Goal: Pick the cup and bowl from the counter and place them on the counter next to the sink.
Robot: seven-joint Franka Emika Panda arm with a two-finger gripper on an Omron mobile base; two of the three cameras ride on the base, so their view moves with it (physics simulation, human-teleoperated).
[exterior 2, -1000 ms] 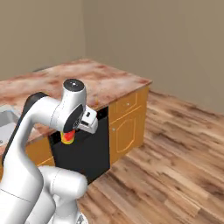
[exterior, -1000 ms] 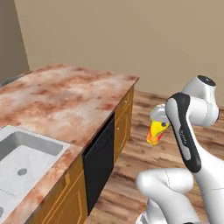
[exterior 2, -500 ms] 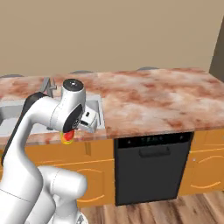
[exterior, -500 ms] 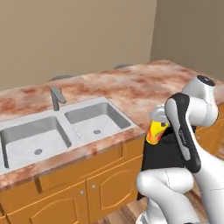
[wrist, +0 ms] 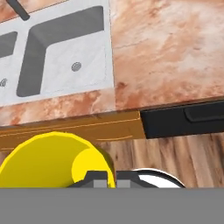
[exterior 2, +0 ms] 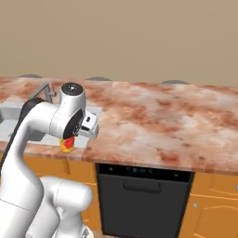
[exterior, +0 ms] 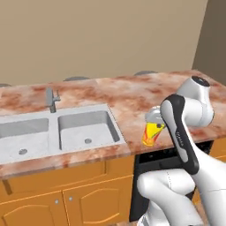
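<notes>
My gripper (exterior: 154,125) is shut on the rim of the cup (exterior: 151,133), a small yellow cup with red-orange markings. I hold it in the air just off the front edge of the counter (exterior: 132,95), to the right of the sink (exterior: 84,128). In the right base view the cup (exterior 2: 68,144) peeks out below my forearm, in front of the counter (exterior 2: 153,121). In the hand view the cup (wrist: 48,162) lies at the gripper (wrist: 107,180), with the sink (wrist: 65,48) and counter (wrist: 166,48) beyond. The bowl is out of view.
A grey faucet (exterior: 52,99) stands behind the double sink. A black dishwasher front (exterior 2: 139,200) sits under the counter, flanked by orange cabinet doors (exterior: 57,194). Wooden floor (wrist: 175,153) shows below the hand. A beige wall runs behind the counter.
The base has driven and turned, so the view swung from the counter's end to facing the sink and dishwasher. The cup has stayed in the shut gripper throughout.
</notes>
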